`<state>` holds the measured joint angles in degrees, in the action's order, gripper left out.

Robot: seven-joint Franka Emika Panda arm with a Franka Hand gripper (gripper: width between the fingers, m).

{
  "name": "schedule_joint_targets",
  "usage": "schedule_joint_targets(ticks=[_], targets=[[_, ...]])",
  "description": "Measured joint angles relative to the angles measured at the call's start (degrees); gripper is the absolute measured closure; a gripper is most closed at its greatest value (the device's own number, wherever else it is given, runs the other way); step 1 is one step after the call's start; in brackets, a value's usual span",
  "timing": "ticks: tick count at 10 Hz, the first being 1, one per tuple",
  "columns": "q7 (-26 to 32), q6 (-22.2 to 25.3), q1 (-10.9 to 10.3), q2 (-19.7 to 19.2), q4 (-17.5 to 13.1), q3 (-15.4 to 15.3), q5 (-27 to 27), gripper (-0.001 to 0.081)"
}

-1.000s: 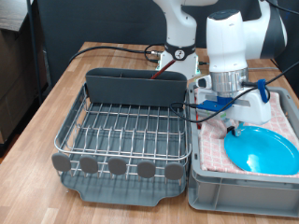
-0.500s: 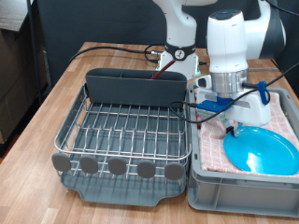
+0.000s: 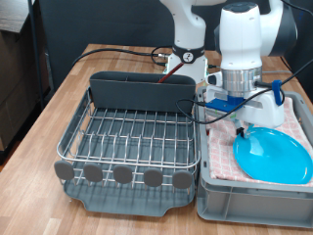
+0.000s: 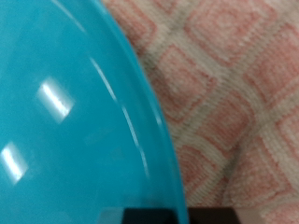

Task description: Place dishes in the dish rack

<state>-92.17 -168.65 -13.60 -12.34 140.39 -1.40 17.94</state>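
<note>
The light-blue plate [image 3: 274,157] lies tilted in the grey crate [image 3: 225,201] at the exterior view's right, on a pink checked cloth [image 3: 298,122]. My gripper [image 3: 242,131] comes down at the plate's left rim, shut on it, with the fingers mostly hidden behind the hand. In the wrist view the plate [image 4: 65,112] fills most of the picture. Its rim runs down to a dark fingertip [image 4: 157,217], with the cloth [image 4: 234,84] beside it. The dish rack [image 3: 127,137], a silver wire grid in a dark tray, stands left of the crate and holds no dishes.
The rack's tall grey cutlery trough [image 3: 142,91] stands at its back and a row of round discs [image 3: 122,174] at its front. Black cables [image 3: 147,54] cross the wooden table [image 3: 59,98] behind the rack. The robot's base [image 3: 188,59] stands behind.
The arm has risen a little and shifted slightly right. The plate's left rim has come up with it, so the plate sits higher and more tilted in the crate.
</note>
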Motion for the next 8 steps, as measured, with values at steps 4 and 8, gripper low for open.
schedule_joint_targets(ticks=[4, 8], targets=[[-3.0, 4.6, -1.1, 3.5, 0.3, 2.8, -7.5, 0.0771], [-5.8, 15.9, -1.1, 9.1, 0.3, 4.1, -17.5, 0.0777]])
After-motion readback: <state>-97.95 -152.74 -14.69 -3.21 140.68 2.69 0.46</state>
